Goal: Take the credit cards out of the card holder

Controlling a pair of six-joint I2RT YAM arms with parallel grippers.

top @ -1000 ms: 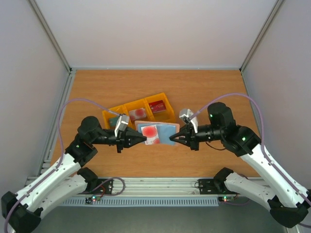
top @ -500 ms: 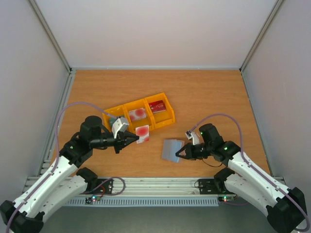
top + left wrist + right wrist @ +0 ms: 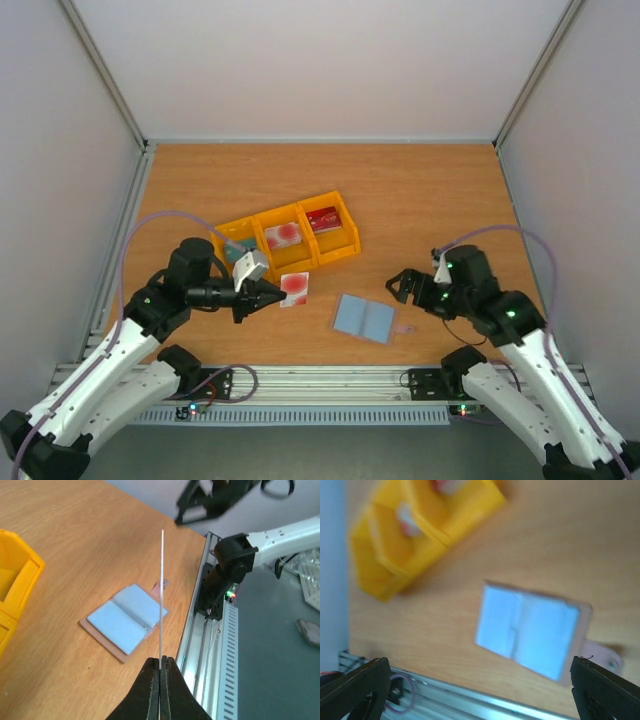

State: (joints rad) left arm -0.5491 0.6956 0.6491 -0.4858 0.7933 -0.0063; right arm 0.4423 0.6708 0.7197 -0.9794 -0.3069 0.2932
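- My right hand has just let go. A second ago it was pinched on the card holder. Now its fingers stand wide apart, lifted clear, at the right of the overhead frame.
- The card holder is no longer held up between my two hands. It lies flat and open on the surface, low in the centre of the overhead frame, with the pale blue inside facing up.
- My left hand is closed tight on the whitish-pink card. It has drawn the card out of the holder and carried it to the left. The card is well clear of the holder now and sits just below the yellow tray.
- In my left wrist view the card shows only as a thin upright edge rising from my fingertips, with the open holder beyond it.
- The tray already holds a dark red card in its right compartment and a pale red-marked card in the middle one.
- Both pockets look flat and empty to me, so I judge the emptying done. Only the card in my left hand still has to be put down.
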